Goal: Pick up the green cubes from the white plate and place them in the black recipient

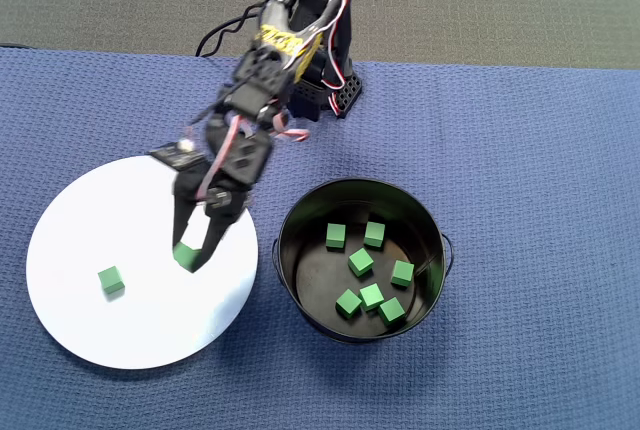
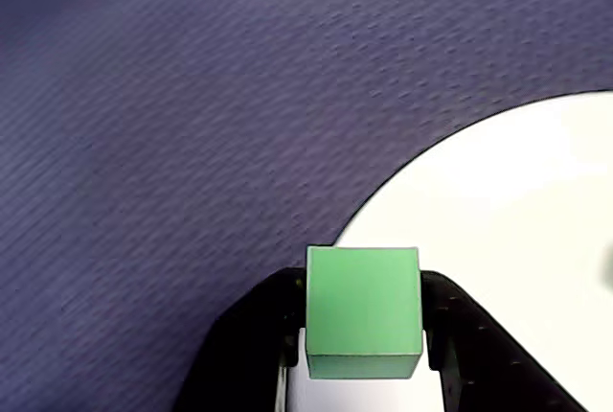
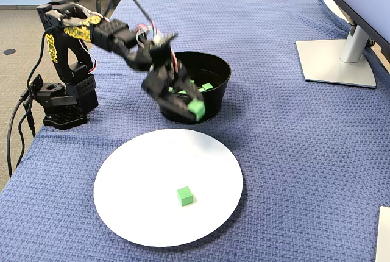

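Observation:
My gripper (image 1: 188,255) is shut on one green cube (image 1: 186,254), held in the air over the right part of the white plate (image 1: 120,220). The wrist view shows that cube (image 2: 363,309) squeezed between both black fingers (image 2: 460,335), above the plate's edge (image 2: 517,211). In the fixed view the gripper (image 3: 196,111) hangs with the cube (image 3: 197,109) in front of the black recipient (image 3: 220,90). Another green cube (image 1: 111,280) lies alone on the plate (image 3: 140,177). Several green cubes (image 1: 360,262) lie inside the black recipient (image 1: 284,250).
The arm's base (image 3: 61,103) stands at the table's far left in the fixed view. A monitor foot (image 3: 335,61) sits at the back right. A blue woven cloth (image 1: 540,150) covers the table.

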